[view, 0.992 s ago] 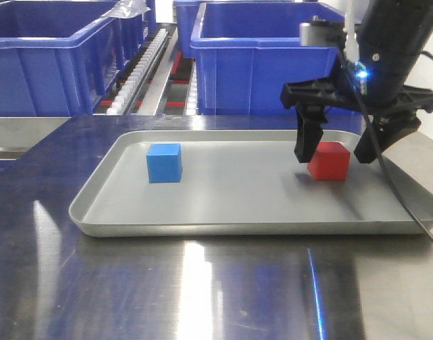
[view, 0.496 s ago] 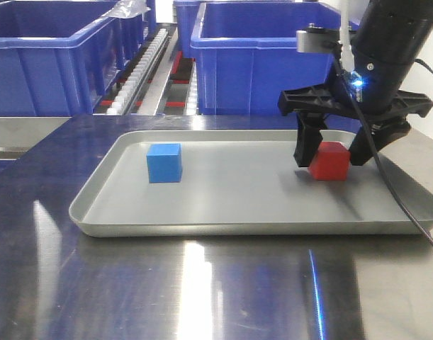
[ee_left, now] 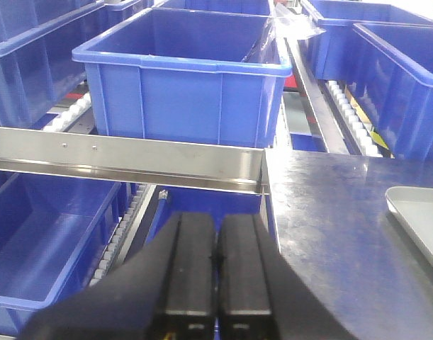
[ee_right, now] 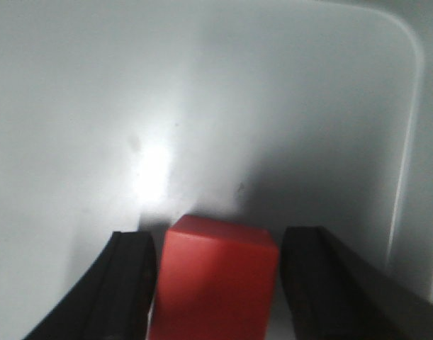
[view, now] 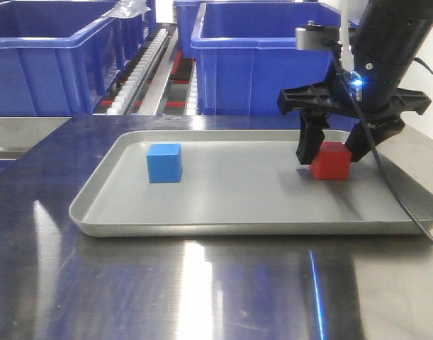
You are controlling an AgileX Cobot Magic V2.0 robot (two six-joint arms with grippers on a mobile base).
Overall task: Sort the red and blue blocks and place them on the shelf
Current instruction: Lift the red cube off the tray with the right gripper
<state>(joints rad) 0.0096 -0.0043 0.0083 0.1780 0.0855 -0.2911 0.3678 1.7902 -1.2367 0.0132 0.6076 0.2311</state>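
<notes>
Currently your right gripper straddles the red block at the right end of the tray, can't tell if clamped; left gripper closed.

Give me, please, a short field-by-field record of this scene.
red block: on the grey tray, right end, between the fingers of the right gripper; contact unclear
blue block: on the tray, left end, nothing touching it
left gripper: shut, empty, facing the shelf rail
blocks on shelf: none seen
</notes>
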